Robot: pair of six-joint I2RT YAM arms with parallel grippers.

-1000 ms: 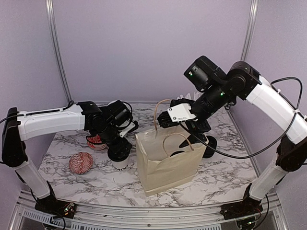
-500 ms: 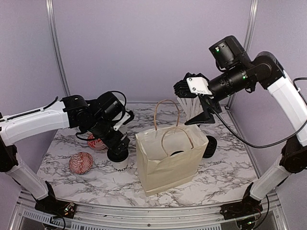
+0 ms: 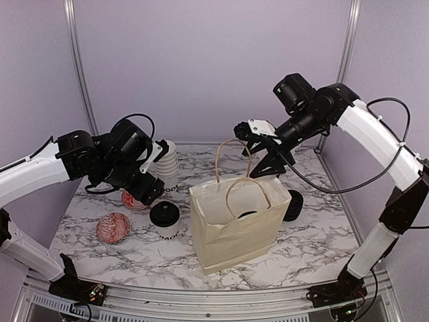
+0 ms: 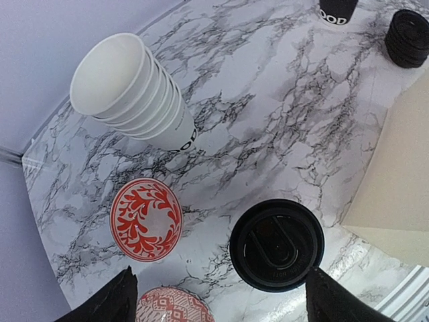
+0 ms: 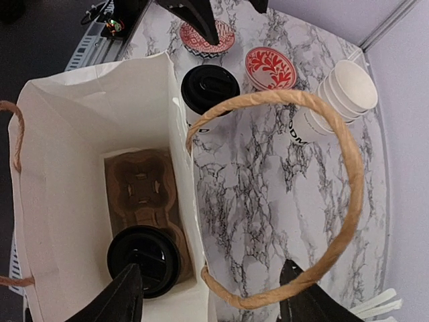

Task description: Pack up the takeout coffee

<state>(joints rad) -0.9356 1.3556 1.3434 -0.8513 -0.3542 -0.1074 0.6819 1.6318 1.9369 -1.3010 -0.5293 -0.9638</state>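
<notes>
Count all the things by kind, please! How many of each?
Lidded coffee cups: 2 (one in the bag)
Stack of lidless white cups: 1
Red patterned round things: 2
Stack of black lids: 1
Black cup: 1
Paper bag: 1
Cardboard cup carrier: 1
Total: 9

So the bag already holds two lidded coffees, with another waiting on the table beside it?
Not two: the right wrist view shows one lidded coffee in the bag. A second coffee does wait on the table beside it.
</notes>
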